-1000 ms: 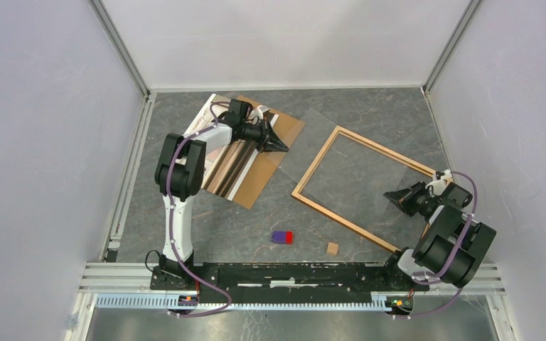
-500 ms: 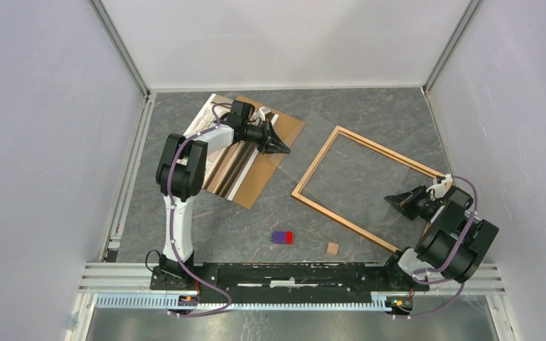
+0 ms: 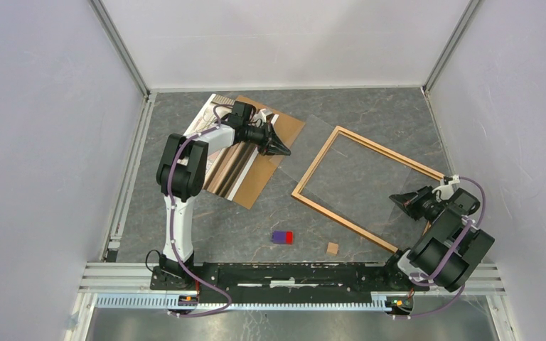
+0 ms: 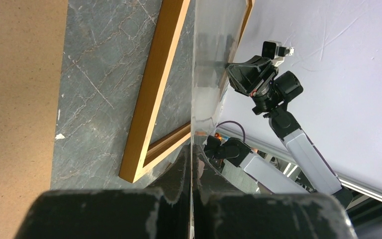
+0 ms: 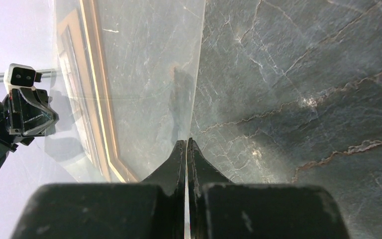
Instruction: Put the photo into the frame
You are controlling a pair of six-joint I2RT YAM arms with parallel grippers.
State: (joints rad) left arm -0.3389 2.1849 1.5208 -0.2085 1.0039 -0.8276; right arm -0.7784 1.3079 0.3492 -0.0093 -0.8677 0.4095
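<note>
Frame (image 3: 316, 160) lies just beside right hand (image 3: 394, 199).

Right hand (image 5: 186, 143) pinches clear sheet (image 5: 144, 59), frame (image 5: 98, 99) beyond

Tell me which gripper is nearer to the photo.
Left. The left gripper is just right of the photo, over the backing board; the right gripper is far off, across the frame, both pinching the clear sheet.

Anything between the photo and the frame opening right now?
Yes: the clear sheet, pinched at opposite edges by the left gripper and the right gripper, spans the opening of the frame. The photo lies off to the left.
</note>
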